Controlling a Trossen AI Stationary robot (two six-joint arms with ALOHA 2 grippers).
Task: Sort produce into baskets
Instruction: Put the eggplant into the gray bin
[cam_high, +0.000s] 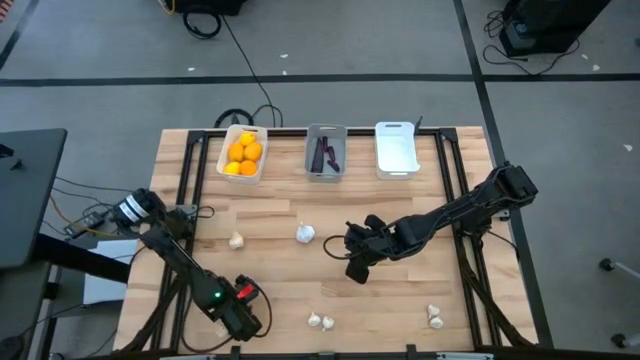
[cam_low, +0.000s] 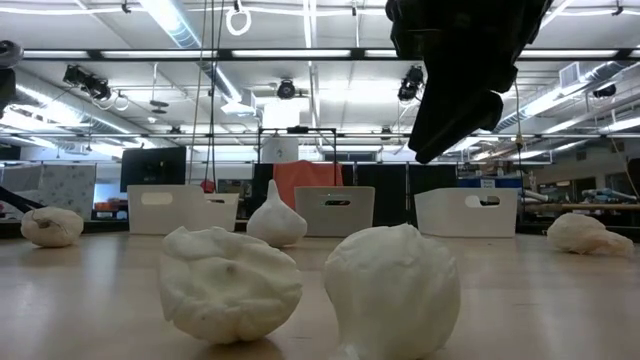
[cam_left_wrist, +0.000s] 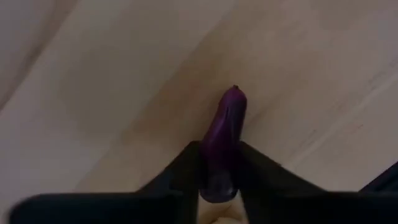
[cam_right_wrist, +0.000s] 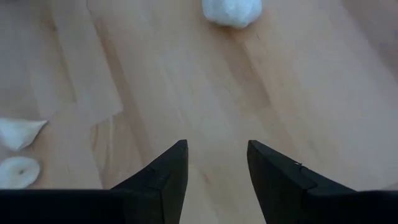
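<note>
Desk (cam_high: 300, 275) is carrying baskets (cam_high: 326, 152) at far edge. Left tool (cam_left_wrist: 219, 180) at near-left corner is pinching purple piece (cam_left_wrist: 224, 146) midway: light, smooth, prob slippery, so gripping its thick middle. Right tool (cam_right_wrist: 217, 171) is hovering mid-desk, fingers apart, empty.

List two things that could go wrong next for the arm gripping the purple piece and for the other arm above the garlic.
1. The left gripper pinches the purple piece around its middle, both ends sticking out, so it may swing or slip on the way to the grey basket.
2. The right gripper hangs open over bare wood with loose garlic bulbs nearby; lowering could knock one away.
</note>
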